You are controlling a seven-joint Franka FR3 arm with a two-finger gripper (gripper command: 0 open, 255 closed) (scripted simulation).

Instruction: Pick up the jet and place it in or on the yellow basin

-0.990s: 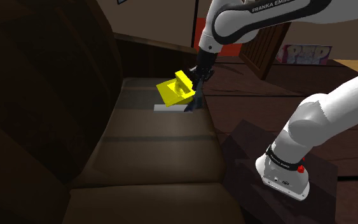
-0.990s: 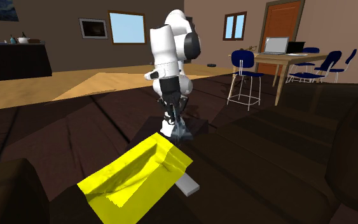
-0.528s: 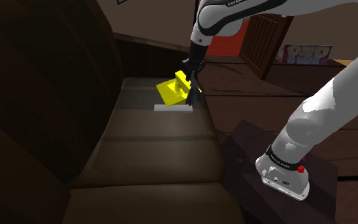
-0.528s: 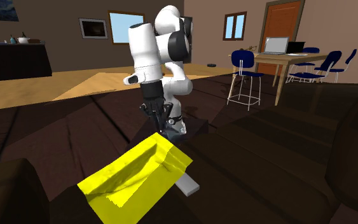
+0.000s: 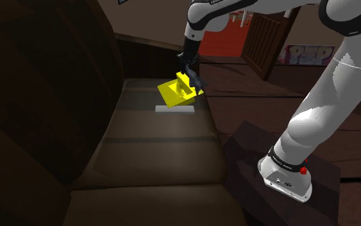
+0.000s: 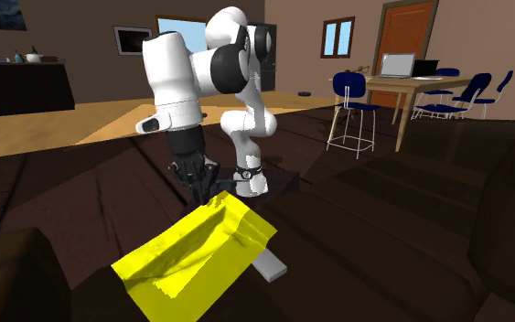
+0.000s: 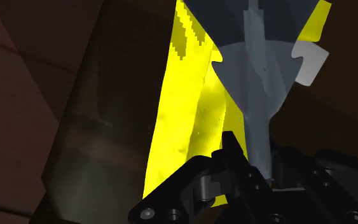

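The dark brown sofa [image 5: 153, 147] is the work surface, and the white arm [image 5: 326, 96] reaches from its stand to the far end of the seat. There stands the yellow basin [image 5: 179, 93], with a flat grey slab [image 5: 174, 109] lying just on its near side. The grey jet [image 7: 260, 63] hangs at the basin's edge, not yet over its hollow. The gripper [image 7: 257, 159] is clenched on the jet's narrow end, one finger on each side. Judgement: the step in hand is the placing. It would be done well by centring the jet over the hollow, away from the rim, lowering it between the walls and only then letting go; a drop from height could tip it out. In both exterior views the jet is hard to tell from the black fingers. Its broad end is cut off at the wrist view's edge. Whether the basin touches the slab cannot be told.
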